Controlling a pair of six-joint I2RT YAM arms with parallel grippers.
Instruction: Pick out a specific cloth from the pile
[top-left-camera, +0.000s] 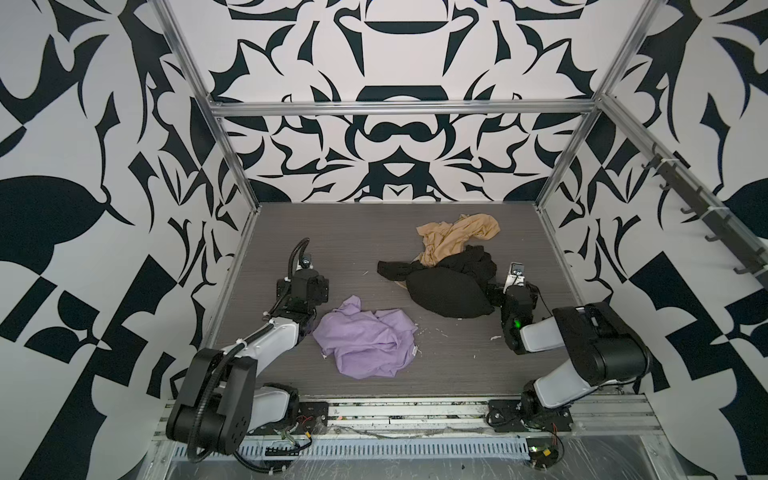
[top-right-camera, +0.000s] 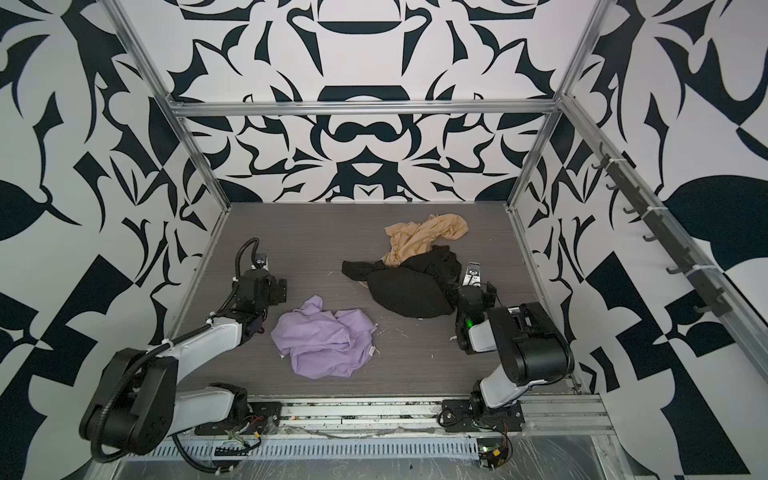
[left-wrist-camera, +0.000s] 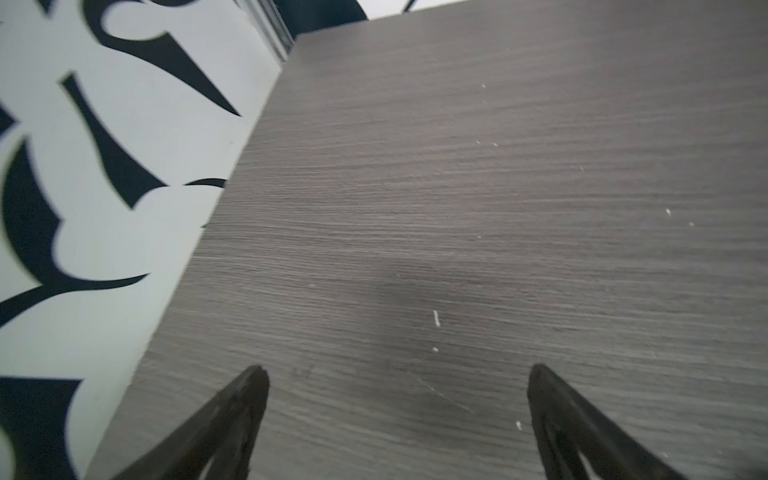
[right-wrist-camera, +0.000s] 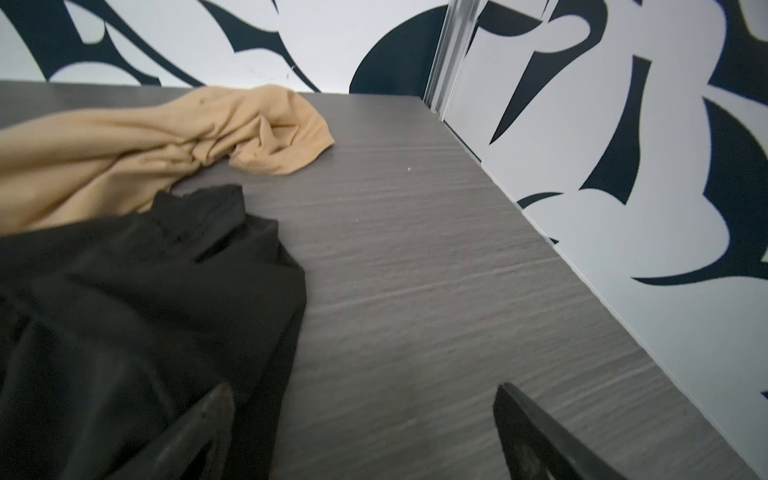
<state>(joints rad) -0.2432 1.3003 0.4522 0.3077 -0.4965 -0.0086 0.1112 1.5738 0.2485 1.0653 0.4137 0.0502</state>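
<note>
The lilac cloth (top-left-camera: 365, 340) (top-right-camera: 326, 340) lies crumpled by itself on the grey table near the front middle, its small white tag (top-left-camera: 414, 351) at its right edge. The pile (top-left-camera: 449, 274) sits further back and to the right: a black cloth (top-left-camera: 451, 291) (right-wrist-camera: 145, 311) with a tan-beige cloth (top-left-camera: 457, 235) (right-wrist-camera: 145, 145) behind it. My left gripper (left-wrist-camera: 397, 370) is open over bare table, left of the lilac cloth and apart from it. My right gripper (right-wrist-camera: 363, 390) is open at the black cloth's right edge, with the cloth's edge and table showing between its fingers.
Black-and-white patterned walls (top-left-camera: 124, 208) and aluminium frame posts (top-left-camera: 232, 158) close the table on three sides. A metal rail (top-left-camera: 415, 415) carrying both arm bases runs along the front. Small white lint bits (top-left-camera: 494, 337) dot the table. A hook rack (top-left-camera: 702, 216) hangs on the right wall.
</note>
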